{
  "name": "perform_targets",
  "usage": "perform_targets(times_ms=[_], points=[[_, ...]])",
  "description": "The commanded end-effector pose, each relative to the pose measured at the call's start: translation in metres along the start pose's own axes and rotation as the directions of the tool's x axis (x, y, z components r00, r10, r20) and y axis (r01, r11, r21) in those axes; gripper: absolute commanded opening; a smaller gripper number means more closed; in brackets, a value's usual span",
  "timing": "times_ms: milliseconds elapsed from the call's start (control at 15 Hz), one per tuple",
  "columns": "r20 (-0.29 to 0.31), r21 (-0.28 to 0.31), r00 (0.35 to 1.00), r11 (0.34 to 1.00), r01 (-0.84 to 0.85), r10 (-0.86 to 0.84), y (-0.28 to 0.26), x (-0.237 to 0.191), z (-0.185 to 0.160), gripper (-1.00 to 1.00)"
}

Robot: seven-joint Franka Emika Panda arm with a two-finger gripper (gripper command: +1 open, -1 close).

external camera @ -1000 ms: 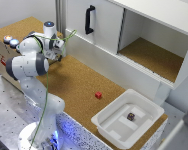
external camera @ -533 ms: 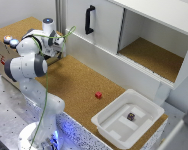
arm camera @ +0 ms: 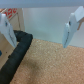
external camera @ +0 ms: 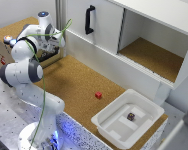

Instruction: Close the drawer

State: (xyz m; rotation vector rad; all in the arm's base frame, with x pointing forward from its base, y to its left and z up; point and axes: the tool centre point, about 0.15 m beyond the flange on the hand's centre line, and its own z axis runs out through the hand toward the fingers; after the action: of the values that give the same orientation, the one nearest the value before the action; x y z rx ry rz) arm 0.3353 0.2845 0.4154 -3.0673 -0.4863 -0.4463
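Observation:
The cork-topped box (external camera: 16, 27) with coloured buttons stands at the far left of the exterior view. Its brown wooden drawer (external camera: 50, 58) is shut, partly hidden by my arm. My gripper (external camera: 57, 42) hangs just above and beside the drawer's front. In the wrist view the gripper (arm camera: 38, 44) is open, its pale fingers (arm camera: 71, 27) wide apart with a black cable, cork floor and a white wall between them. A brown corner of wood (arm camera: 15, 14) shows behind one finger.
A large white cabinet (external camera: 109, 30) with a black handle (external camera: 89, 19) and an open compartment runs along the back. A small red block (external camera: 98, 95) lies on the cork table. A white tray (external camera: 128, 119) holds a small dark object. A black cable (arm camera: 20, 50) loops beside the gripper.
The wrist has risen beside the box. The gripper stays open and nothing has been taken hold of.

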Motion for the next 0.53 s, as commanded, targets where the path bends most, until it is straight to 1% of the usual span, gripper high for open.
perform_targets(times_ms=[0, 267, 333, 467], points=[[0.040, -0.039, 0.999, 0.999, -0.002, 0.004, 0.001, 0.004, -0.006, 1.00], [0.040, -0.039, 0.999, 0.999, -0.002, 0.004, 0.001, 0.004, -0.006, 1.00], [-0.002, -0.002, 1.000, 1.000, -0.003, 0.003, 0.002, 0.000, -0.002, 1.00], [-0.007, 0.009, 1.000, 1.000, 0.022, -0.022, 0.004, 0.011, -0.003, 1.00]])
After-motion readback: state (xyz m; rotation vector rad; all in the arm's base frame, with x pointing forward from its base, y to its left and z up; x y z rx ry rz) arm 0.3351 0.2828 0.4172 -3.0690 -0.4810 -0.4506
